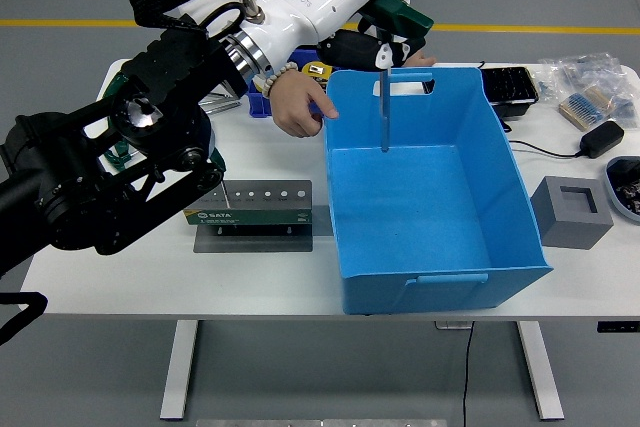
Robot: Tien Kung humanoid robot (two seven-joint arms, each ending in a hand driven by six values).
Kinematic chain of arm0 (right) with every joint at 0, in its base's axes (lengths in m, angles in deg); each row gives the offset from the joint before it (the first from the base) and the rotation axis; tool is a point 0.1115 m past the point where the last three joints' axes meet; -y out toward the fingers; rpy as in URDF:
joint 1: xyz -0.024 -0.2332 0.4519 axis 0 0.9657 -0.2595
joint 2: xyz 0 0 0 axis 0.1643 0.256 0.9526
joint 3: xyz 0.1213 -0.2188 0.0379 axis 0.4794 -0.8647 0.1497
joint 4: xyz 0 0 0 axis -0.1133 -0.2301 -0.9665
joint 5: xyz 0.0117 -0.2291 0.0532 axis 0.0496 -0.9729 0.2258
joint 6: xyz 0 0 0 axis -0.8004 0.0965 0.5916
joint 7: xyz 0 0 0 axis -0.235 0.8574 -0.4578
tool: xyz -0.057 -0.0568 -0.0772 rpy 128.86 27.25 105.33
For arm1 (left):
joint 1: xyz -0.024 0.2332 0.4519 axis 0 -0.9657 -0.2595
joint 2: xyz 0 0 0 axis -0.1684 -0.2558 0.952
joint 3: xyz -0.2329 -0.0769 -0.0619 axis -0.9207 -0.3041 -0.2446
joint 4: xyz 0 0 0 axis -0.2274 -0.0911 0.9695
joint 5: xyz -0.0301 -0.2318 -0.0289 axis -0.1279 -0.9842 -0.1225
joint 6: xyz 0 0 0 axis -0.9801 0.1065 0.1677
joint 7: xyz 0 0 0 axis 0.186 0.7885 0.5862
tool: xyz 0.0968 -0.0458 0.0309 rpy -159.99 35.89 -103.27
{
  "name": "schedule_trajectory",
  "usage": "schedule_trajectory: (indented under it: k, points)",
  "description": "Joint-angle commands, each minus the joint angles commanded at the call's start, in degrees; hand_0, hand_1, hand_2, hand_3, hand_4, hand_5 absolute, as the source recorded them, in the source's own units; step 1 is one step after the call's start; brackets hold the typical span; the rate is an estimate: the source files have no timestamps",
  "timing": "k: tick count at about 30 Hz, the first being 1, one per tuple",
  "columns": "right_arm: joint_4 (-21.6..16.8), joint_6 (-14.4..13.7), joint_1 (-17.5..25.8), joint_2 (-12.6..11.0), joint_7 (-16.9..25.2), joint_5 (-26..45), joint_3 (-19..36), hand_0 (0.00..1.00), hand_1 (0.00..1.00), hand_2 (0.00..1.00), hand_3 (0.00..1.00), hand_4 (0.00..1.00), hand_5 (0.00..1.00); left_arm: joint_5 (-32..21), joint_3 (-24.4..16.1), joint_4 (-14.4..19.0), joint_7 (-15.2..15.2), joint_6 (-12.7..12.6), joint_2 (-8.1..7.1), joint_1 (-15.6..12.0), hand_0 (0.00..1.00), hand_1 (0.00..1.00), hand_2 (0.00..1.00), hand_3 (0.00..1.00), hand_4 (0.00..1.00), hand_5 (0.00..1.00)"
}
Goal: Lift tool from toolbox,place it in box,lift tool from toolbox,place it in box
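Observation:
My left hand (375, 42) is shut on a green T-handle tool (384, 97). It holds the tool upright above the open blue box (430, 277), with the shaft hanging down inside the box's far left part. The green toolbox rack (250, 209) with a row of holes sits on a grey plate left of the box, partly hidden by my arm. A person's hand (296, 107) with a bead bracelet is lifted over the table beside the box's left wall. The person's other hand (410, 57) rests behind the box.
A small blue bin (270, 102) stands behind my arm. A grey foam block (570, 212), a black adapter with cable (600, 137), a black tray (502, 87) and bagged parts (590, 82) lie at the right. Green tools (120, 82) lie at far left.

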Motion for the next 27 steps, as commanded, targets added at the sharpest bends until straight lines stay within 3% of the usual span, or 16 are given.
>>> schedule_trajectory:
  k: [4, 11, 27]
  points:
    - [0.0, 0.0, 0.0, 0.1, -0.2, -0.6, 0.3, 0.716, 0.670, 0.760, 0.716, 0.907, 0.862, -2.0, 5.7, -2.5, 0.6, -1.2, 3.85, -1.1, 0.201, 0.002, 0.002, 0.002, 0.715, 0.431]
    - [0.0, 0.0, -0.3, 0.0, -0.3, -0.9, 0.6, 0.715, 0.671, 0.758, 0.716, 0.908, 0.862, -4.4, 14.8, -8.4, 2.3, -3.3, 7.20, -1.2, 0.194, 0.002, 0.020, 0.005, 0.709, 0.428]
    - [-0.1, 0.0, -0.1, -0.1, -0.6, -2.3, 1.2, 0.715, 0.671, 0.759, 0.716, 0.909, 0.863, -5.9, 16.7, -18.4, 5.0, -4.3, 8.85, -1.8, 0.181, 0.002, 0.028, 0.013, 0.710, 0.431]
